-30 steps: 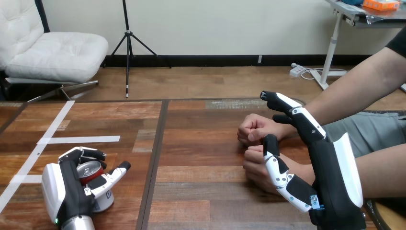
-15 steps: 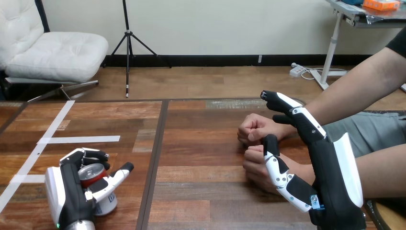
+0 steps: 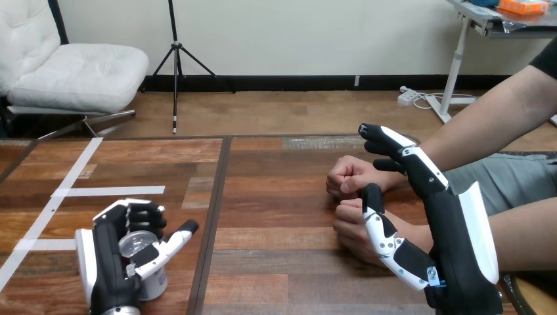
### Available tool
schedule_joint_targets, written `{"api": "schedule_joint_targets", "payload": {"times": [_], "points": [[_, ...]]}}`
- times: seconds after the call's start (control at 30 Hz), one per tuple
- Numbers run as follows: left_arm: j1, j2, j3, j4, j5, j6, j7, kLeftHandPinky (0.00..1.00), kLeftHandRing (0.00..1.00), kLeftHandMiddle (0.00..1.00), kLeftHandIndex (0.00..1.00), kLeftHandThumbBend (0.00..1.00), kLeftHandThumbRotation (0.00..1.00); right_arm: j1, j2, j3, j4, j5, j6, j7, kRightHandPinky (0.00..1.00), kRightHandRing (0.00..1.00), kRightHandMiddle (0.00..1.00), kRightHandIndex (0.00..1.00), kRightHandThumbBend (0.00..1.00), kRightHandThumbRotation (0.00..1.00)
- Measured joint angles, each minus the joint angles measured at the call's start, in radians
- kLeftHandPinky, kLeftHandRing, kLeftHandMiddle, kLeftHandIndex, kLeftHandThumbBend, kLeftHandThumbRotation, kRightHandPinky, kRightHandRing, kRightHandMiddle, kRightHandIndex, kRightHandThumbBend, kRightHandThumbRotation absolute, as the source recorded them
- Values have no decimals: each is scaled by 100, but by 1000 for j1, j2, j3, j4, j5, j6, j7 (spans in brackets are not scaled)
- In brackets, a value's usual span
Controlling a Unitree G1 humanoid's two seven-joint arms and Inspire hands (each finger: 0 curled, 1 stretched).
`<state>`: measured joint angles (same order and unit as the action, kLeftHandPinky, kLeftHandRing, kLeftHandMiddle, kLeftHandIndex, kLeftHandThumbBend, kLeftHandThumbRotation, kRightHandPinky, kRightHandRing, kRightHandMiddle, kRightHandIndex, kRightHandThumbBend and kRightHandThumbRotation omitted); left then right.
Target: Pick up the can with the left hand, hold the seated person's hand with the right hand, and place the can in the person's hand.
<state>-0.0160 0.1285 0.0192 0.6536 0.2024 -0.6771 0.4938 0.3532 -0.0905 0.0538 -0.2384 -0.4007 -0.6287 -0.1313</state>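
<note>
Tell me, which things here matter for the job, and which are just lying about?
In the job: can, left hand gripping it, right hand, person's hands.
Lying about: white tape on the table.

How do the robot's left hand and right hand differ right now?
The left hand curls round the can; the right hand holds nothing, its fingers straight. The left hand is apart from the person; the right hand's thumb is in front of the person's nearer hand. Both turn their thumbs inward.
</note>
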Motion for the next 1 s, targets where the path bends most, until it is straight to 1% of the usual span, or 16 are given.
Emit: {"api": "schedule_joint_targets", "payload": {"times": [0.2,0.63,1.0], "points": [[10,-18,1,-50,-27,-25,-36,34,39,42,41,87,0,0,0,0,0,0,0,0,73,80,83,82,13,0],[14,-43,1,-131,-51,-60,-93,37,40,42,42,88,0,0,1,2,0,1,0,0,73,80,83,82,14,0],[28,-72,3,-181,-60,-68,-120,38,40,42,42,87,0,0,1,2,0,5,-1,0,73,81,84,82,14,0]]}}
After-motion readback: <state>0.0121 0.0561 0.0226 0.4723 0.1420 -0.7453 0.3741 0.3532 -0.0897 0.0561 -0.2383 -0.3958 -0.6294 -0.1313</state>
